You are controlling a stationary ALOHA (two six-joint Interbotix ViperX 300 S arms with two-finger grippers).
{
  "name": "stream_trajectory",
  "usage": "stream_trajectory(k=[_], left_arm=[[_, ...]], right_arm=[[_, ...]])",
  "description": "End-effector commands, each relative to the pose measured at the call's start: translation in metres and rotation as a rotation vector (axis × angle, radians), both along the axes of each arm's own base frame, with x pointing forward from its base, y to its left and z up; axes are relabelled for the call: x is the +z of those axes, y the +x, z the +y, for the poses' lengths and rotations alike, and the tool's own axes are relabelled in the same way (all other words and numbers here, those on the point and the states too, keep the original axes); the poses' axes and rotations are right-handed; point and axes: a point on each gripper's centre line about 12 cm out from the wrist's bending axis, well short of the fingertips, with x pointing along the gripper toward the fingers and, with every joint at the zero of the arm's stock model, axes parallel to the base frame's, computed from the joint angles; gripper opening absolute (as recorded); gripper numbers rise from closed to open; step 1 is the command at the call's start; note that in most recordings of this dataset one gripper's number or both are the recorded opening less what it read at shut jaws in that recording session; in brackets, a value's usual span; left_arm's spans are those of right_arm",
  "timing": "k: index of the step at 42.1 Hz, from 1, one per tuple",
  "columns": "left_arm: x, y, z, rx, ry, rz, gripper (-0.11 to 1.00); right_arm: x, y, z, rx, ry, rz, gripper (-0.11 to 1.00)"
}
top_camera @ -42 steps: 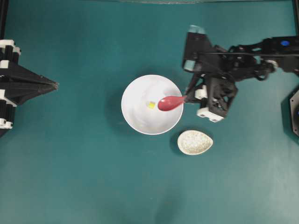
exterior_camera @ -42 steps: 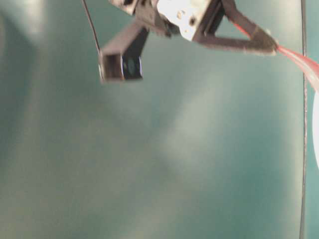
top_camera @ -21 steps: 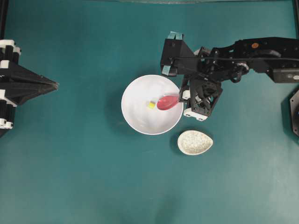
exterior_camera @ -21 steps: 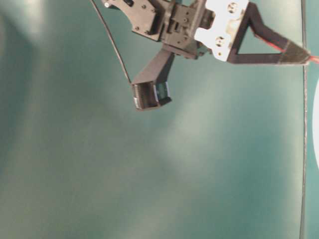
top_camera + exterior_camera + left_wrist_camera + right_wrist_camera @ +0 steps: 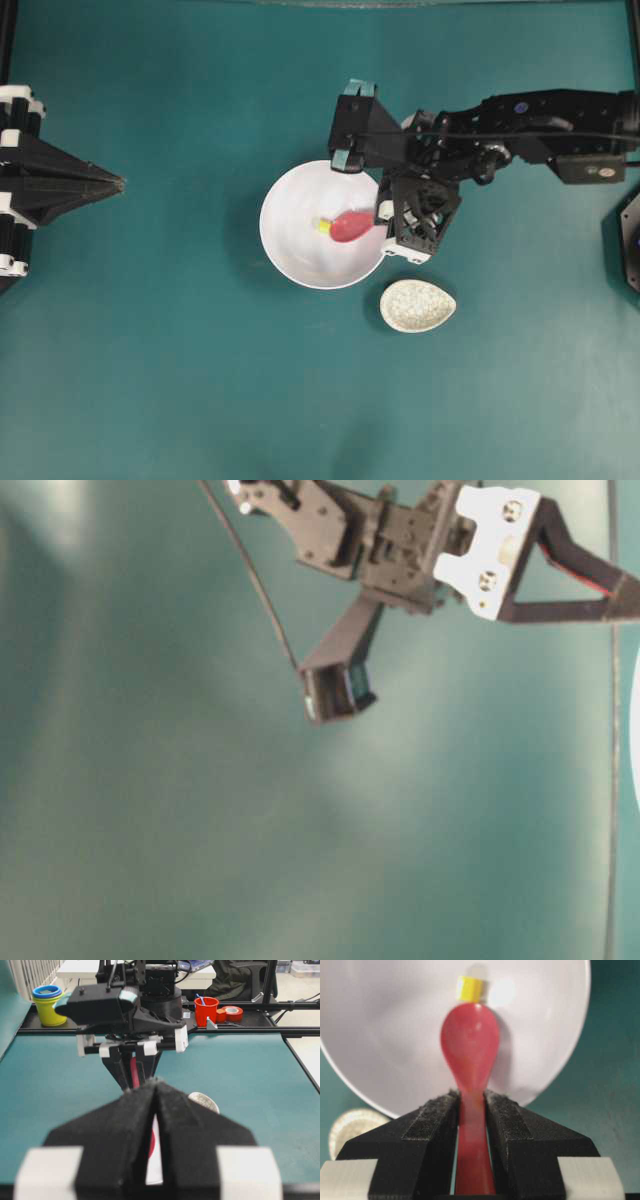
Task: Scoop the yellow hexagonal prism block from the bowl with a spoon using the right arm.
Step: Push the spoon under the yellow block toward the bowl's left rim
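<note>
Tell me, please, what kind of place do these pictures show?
Probably a robotics lab or workshop. A teal mat covers the bench where two black arms work; behind it, the left wrist view shows a red cup, rolls of tape and stacked yellow and blue cups.

The overhead view looks straight down on the whole desk (image 5: 150, 350). The table-level view sits close and low, facing across it, seemingly turned sideways. The left wrist view looks level past its gripper (image 5: 156, 1091); the right wrist view looks closely down into the bowl (image 5: 385, 1035), shared with the overhead (image 5: 300, 260)
</note>
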Motion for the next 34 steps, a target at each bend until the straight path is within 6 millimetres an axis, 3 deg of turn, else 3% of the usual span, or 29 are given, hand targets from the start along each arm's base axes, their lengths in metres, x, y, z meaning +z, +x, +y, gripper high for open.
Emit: stream_trajectory(k=[1,17,34], left_arm=[[0.005,0.002,0.0,-0.002,0.003,-0.017,0.0],[0.005,0.002,0.0,-0.002,0.003,-0.017,0.0],[0.006,0.002,0.0,-0.002,0.003,-0.02,0.0]], right_arm=[[0.01,0.008,-0.001,-0.002,-0.01,-0.044,0.23],[0.016,0.029,0.001,-0.009,-0.038,-0.154,0.23],[0.021,0.035,-0.001,-0.025,-0.052,-0.223,0.23]])
